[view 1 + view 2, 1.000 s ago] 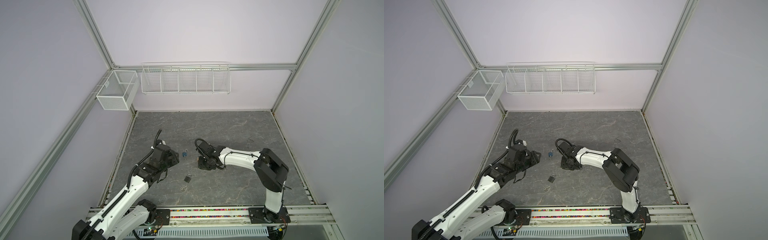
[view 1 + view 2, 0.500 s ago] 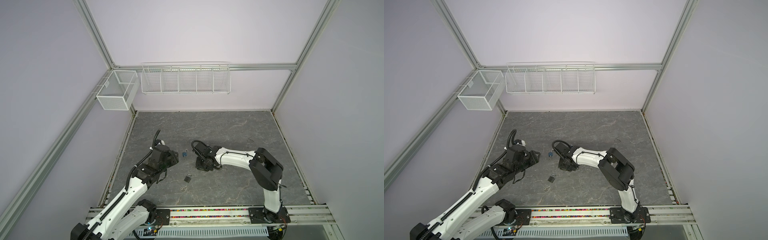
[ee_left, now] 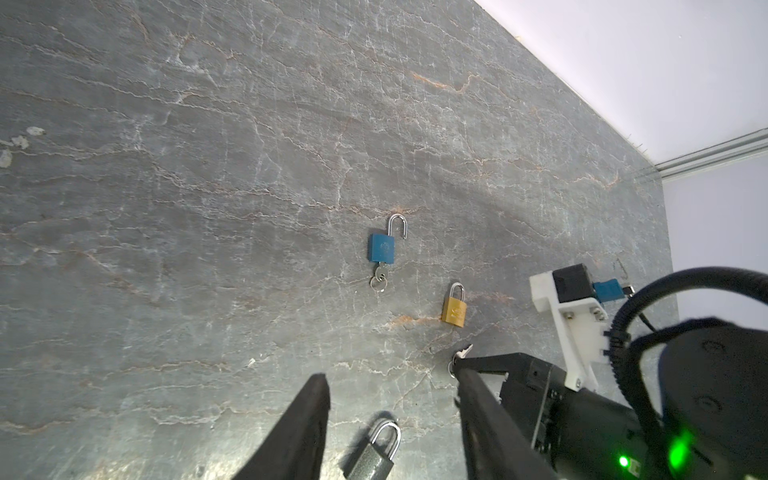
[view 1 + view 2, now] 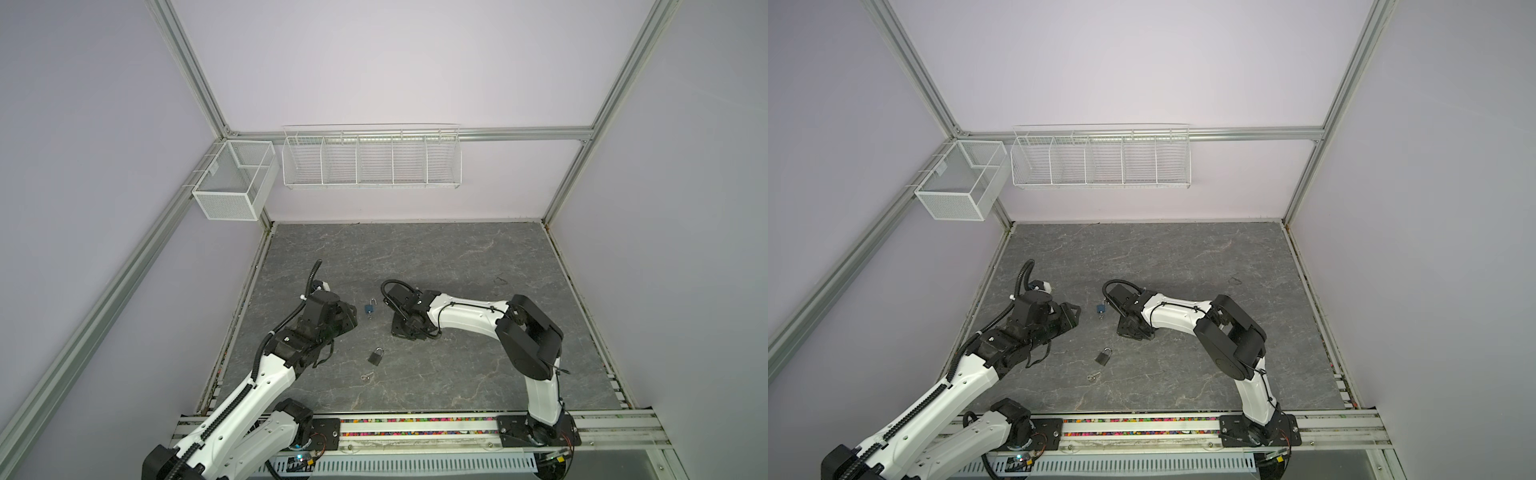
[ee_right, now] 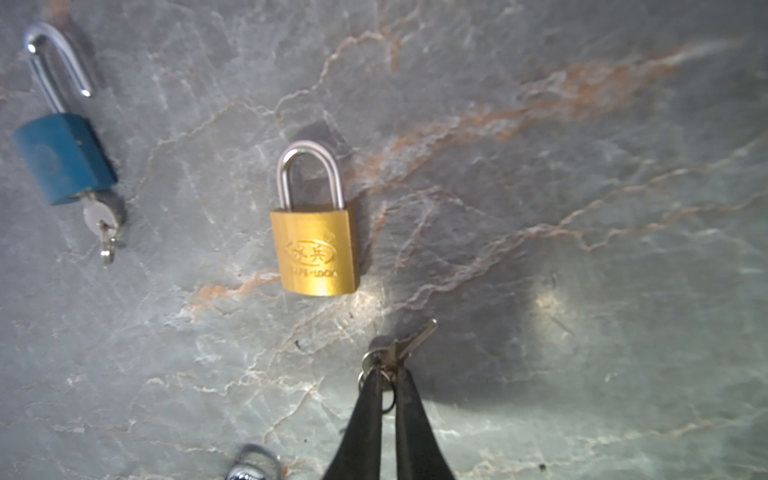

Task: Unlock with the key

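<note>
Picking up: my right fingers [image 5: 375,388] pinch the key [image 5: 410,341] shut against the bench [image 5: 582,208]; my left fingers [image 3: 309,411] hang half-open, empty. Next, align its blade with the brass padlock [image 5: 314,253] at eleven o'clock.

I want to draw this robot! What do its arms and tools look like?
The left arm and right arm have white shells with chunky black joints and ribbed black cables. The left tool and right tool each have two slim, black, pointed fingers.

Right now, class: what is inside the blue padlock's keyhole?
A silver key sits in the blue padlock; its head shows outside. The blade is covered by the lock body and cannot be seen.
</note>
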Motion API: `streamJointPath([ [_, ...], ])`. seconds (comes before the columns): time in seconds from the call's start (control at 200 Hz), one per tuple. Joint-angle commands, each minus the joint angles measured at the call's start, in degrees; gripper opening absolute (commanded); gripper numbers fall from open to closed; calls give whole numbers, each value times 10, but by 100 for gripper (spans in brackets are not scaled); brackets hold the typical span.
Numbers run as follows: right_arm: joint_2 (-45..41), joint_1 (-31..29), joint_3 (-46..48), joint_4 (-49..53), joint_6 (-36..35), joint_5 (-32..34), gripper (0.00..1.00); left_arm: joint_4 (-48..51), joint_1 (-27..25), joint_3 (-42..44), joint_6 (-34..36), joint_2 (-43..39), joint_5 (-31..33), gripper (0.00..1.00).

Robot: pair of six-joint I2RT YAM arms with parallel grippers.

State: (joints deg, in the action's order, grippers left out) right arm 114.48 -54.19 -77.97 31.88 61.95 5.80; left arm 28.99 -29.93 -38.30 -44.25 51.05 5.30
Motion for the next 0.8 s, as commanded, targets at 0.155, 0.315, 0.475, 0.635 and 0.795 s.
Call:
streamJointPath([
  [0.155,11,1,-10,23,7,21,7,-1,3,-2,3,6,10,51],
  [0.315,-5,4,0,16,-2,22,7,-1,3,-9,0,13,-1,51],
  [0.475,-20,8,13,-4,-11,9,7,-8,3,-11,-7,15,-8,51],
  [0.635,-38,10,19,-8,-29,6,7,-11,3,-13,-20,12,-22,51],
  [0.795,-60,14,40,-21,-45,-5,7,-28,3,-5,-44,7,-55,51],
])
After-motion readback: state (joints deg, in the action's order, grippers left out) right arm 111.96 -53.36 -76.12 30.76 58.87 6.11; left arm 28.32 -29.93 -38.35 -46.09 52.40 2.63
